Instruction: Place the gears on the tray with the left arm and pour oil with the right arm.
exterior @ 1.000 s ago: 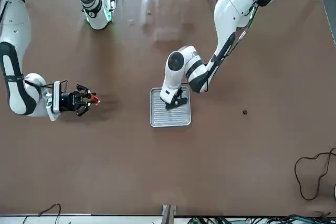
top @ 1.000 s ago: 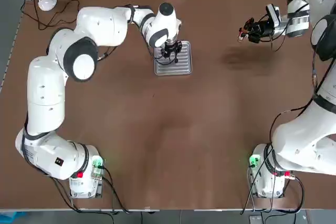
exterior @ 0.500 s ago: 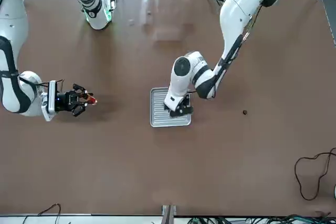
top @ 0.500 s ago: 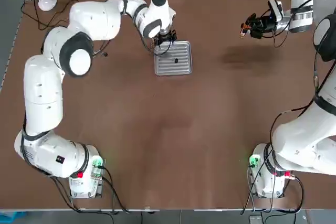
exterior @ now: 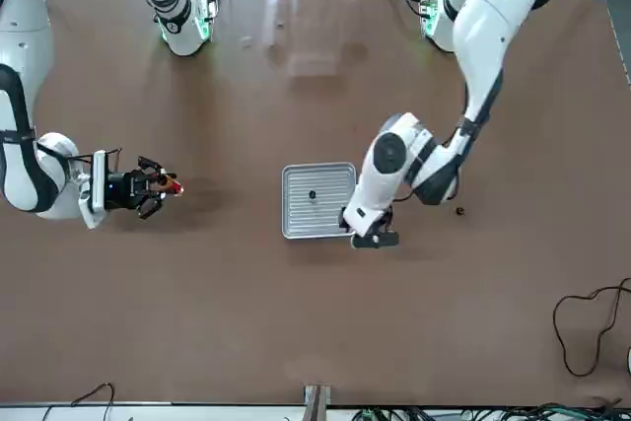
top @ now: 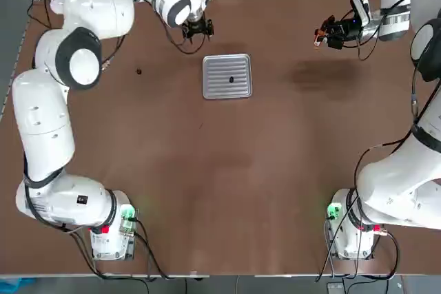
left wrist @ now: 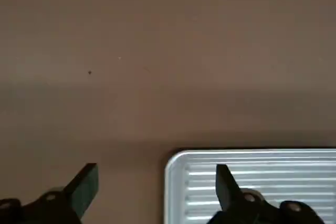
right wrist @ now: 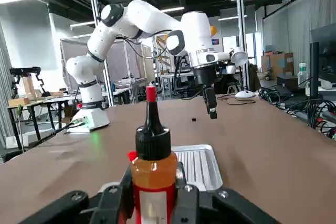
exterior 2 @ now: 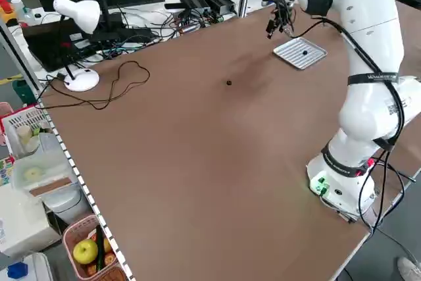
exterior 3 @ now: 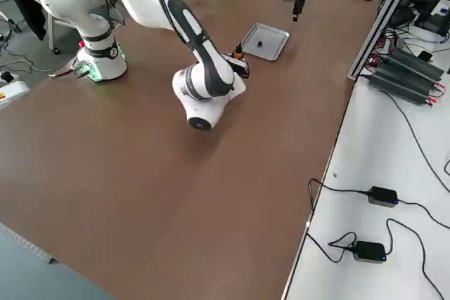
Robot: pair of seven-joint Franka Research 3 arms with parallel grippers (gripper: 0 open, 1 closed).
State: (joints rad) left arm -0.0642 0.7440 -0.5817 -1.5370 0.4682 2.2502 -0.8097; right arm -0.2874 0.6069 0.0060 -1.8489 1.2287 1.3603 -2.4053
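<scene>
The ribbed silver tray (top: 216,67) lies at the table's far middle with one dark gear (top: 231,79) resting on it. A second gear (top: 138,71) sits on the bare table to the tray's left. My left gripper (top: 197,30) hovers beyond the tray's far left corner, open and empty; its wrist view shows the spread fingers (left wrist: 84,186) over the table and the tray's edge (left wrist: 252,163). At the far right, my right gripper (top: 325,34) is shut on the oil bottle (right wrist: 152,169), which it holds upright above the table.
A white desk lamp (exterior 2: 77,44) and looping cables (exterior 2: 122,83) lie at the table's far left corner. Power bricks and cables (exterior 3: 404,72) line the white bench beyond the far edge. Both arm bases (top: 110,228) stand at the near edge.
The left gripper opened over the tray, left a gear there, then rose and swung past the tray's far left corner. The right gripper with the bottle barely shifted.
</scene>
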